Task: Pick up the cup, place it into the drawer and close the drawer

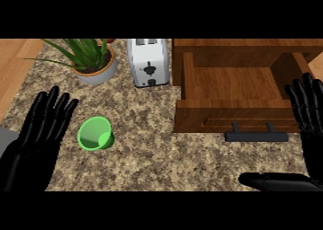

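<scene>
- A green cup [96,133] lies tipped on its side on the speckled stone counter [157,152], toward the counter's left edge and about midway between its front and back, mouth turned up and toward the viewer so the hollow inside shows
- The robot's left hand [41,130] is just beside the cup on its left, fingers straight and spread, holding nothing and not touching it
- The right hand [313,121] shows at the counter's right edge, fingers straight and pointing up along the drawer's right wall, thumb stretched out low toward the left; it too holds nothing
- The wooden drawer [233,81] stands pulled open at the counter's back right corner, nothing visible on its bare floor, its dark bar handle [257,134] facing the front edge
- A white toaster [149,60] and a potted plant [91,60] stand along the back edge, well clear of the line from cup to drawer
- The cup looks light, rigid and smooth-walled, so it may roll or skid if nudged on its side; the likeliest hold is fingers and thumb curled round the body near the rim
- Nothing of the task is done yet: cup not lifted, drawer still open
</scene>
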Action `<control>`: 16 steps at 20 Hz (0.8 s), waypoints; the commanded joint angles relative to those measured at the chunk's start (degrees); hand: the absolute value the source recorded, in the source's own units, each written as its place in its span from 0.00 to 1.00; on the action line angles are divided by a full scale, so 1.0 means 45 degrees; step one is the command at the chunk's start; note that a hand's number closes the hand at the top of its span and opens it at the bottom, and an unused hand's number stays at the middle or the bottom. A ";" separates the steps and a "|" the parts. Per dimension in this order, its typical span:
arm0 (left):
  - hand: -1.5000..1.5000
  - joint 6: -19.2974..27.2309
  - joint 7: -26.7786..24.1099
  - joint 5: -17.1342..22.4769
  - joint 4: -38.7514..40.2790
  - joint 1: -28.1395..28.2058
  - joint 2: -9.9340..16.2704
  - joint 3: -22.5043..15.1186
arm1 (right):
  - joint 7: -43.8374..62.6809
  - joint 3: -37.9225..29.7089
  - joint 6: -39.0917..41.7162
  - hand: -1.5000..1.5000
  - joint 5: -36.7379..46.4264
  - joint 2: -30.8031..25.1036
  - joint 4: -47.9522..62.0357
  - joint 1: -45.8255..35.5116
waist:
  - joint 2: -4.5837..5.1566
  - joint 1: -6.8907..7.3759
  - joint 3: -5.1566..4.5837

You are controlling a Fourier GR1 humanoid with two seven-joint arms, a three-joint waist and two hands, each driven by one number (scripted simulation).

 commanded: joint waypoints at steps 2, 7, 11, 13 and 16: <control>0.00 -0.0742 -0.0014 0.1497 0.0433 0.0681 0.0187 0.0759 | 0.0415 -0.0272 0.0414 0.00 -0.0250 -0.0208 -0.0150 -0.0066 | 0.0000 -0.0004 -0.0004; 0.00 -0.1550 -0.1811 0.1130 0.2401 0.1354 0.0245 0.1155 | -0.0559 -0.1010 0.0793 0.00 -0.0548 -0.0362 0.1147 -0.0415 | 0.0011 0.0009 -0.0003; 0.00 -0.1313 -0.2894 0.0292 0.3648 0.1348 0.0250 0.1688 | -0.1037 -0.0644 0.0606 0.00 -0.0149 0.0099 0.1329 -0.0244 | 0.0012 0.0005 -0.0003; 0.00 -0.0163 -0.2280 -0.0701 0.4177 0.0251 -0.0113 0.1394 | -0.0194 0.0302 0.0245 0.00 0.0559 0.0500 0.0064 0.0158 | 0.0006 -0.0073 -0.0005; 0.00 -0.1163 -0.3221 0.0003 0.4816 0.1070 0.0484 0.2264 | 0.0089 -0.0328 0.0361 0.00 0.0309 0.0186 0.0986 -0.0890 | 0.0006 0.0017 -0.0004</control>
